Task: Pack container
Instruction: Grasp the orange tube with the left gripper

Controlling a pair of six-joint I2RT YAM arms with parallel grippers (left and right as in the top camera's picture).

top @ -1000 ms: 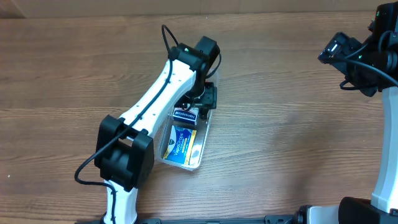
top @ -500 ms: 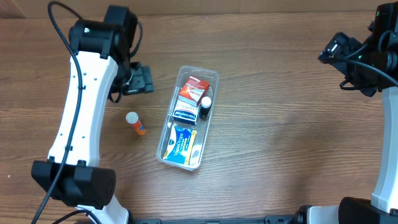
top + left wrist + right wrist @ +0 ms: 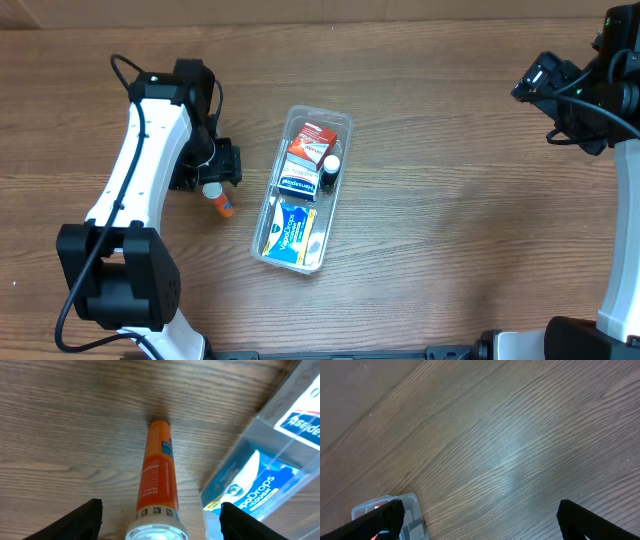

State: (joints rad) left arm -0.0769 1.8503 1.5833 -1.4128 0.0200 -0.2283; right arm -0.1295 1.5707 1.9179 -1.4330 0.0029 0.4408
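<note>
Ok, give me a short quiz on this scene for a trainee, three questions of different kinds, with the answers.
1. True or false: the orange tube lies inside the container.
2. The left gripper above the tube is: A) open, B) shut on the tube, C) holding a box.
3. Fill in: the bottle in the container has a ___ cap.
Key: 1 false; 2 A; 3 white.

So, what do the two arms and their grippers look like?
The left arm has white shells, black joints and a black cable looping off it, with a green light near the wrist. The right arm shows black upper parts, a green light and a white lower link. The left gripper and right gripper have black fingers.
</note>
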